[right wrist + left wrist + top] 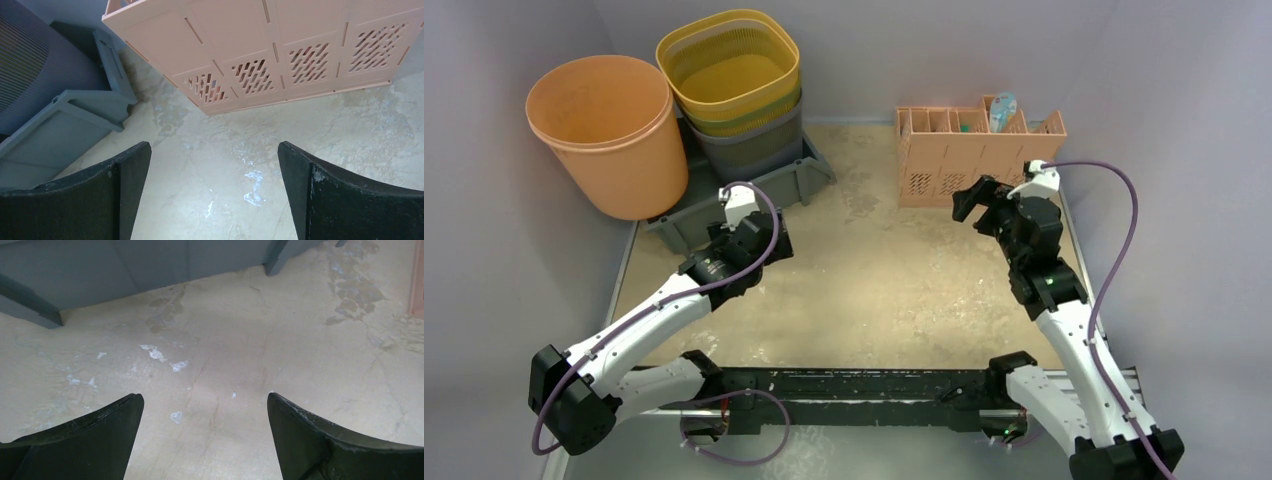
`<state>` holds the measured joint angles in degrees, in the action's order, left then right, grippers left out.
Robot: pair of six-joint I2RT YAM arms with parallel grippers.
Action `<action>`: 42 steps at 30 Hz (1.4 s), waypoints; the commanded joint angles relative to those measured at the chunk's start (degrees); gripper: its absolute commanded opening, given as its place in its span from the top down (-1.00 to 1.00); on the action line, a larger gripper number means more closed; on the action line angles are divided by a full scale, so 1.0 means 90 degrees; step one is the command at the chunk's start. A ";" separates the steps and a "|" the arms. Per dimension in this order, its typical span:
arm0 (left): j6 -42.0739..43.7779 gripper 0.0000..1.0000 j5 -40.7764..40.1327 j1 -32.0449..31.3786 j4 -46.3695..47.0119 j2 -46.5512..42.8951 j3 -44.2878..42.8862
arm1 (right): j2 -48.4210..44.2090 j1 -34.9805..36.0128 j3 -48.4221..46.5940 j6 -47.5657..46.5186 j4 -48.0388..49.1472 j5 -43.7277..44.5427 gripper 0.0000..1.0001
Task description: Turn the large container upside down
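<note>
The large container, an orange round bucket [609,135], stands upright with its mouth up at the far left corner, partly over the table edge. My left gripper [764,232] hovers to its right, in front of the grey bin, and is open over bare tabletop [205,402]. My right gripper [976,200] is on the right side, just in front of the pink crate, also open with nothing between its fingers [214,150]. Neither gripper touches the bucket, and neither wrist view shows it.
A yellow basket [729,65] is stacked on grey baskets [749,140] inside a low grey bin [804,175], right of the bucket. The bin's wall [125,270] is close ahead of the left gripper. A pink slotted crate [280,45] stands at the back right.
</note>
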<state>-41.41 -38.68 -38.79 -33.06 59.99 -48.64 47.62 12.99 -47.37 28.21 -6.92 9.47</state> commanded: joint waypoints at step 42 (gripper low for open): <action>0.2601 -0.85 -0.1364 -0.0649 -0.1670 0.2002 -0.5973 | 0.0147 -0.0018 -0.0645 0.0193 -0.0655 0.0677 -1.00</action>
<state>-22.92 -41.21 -48.25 -42.15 77.32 -92.38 49.89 12.99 -49.74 30.33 -15.92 13.54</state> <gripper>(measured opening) 0.922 0.998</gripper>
